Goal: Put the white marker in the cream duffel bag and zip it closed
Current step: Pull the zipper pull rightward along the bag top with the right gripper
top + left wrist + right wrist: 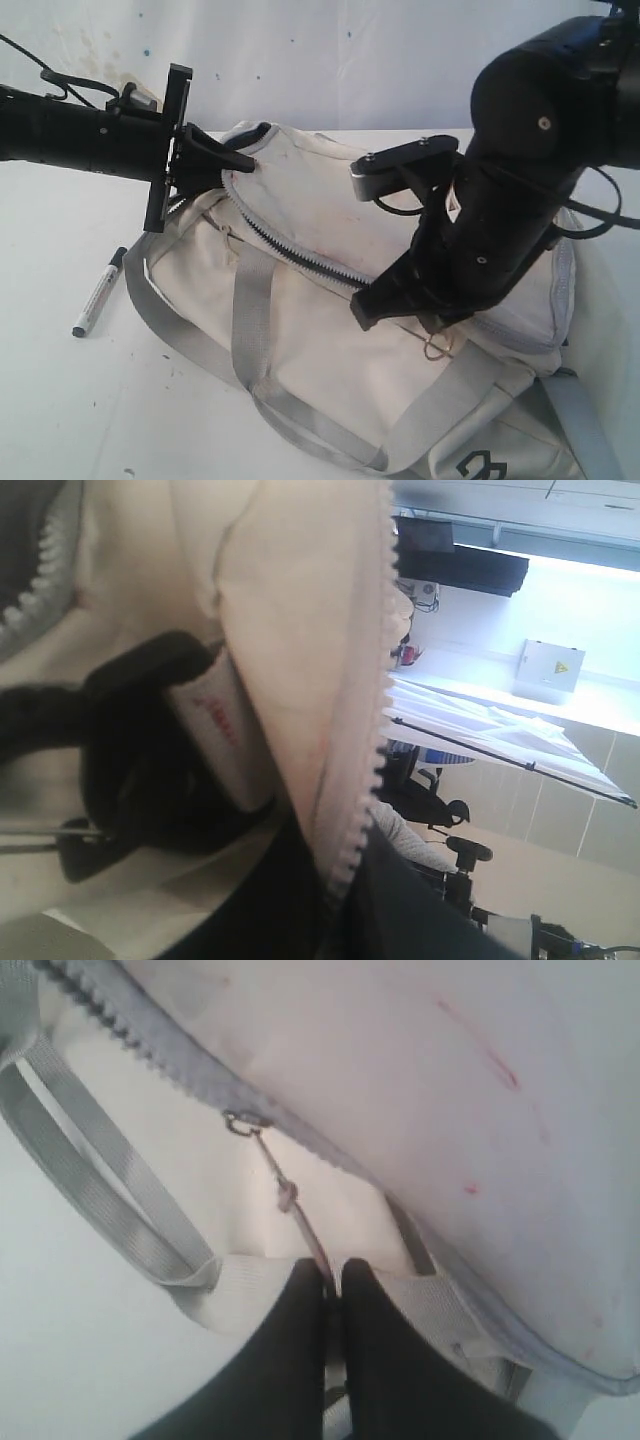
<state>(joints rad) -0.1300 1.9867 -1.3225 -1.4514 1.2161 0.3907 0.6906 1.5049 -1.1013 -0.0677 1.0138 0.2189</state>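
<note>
White table [60,420]; marker [98,293] lies at lower left, outside the bag [330,385]. Left gripper [240,160] pinches the bag's end, right gripper [332,1275] pinches the zip cord [283,1185]. We should pull straight along the teeth, with the fabric taut.

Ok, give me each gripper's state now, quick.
Left gripper: shut on the end of the soft cream fabric duffel bag.
Right gripper: shut on its thin zipper pull cord.
</note>
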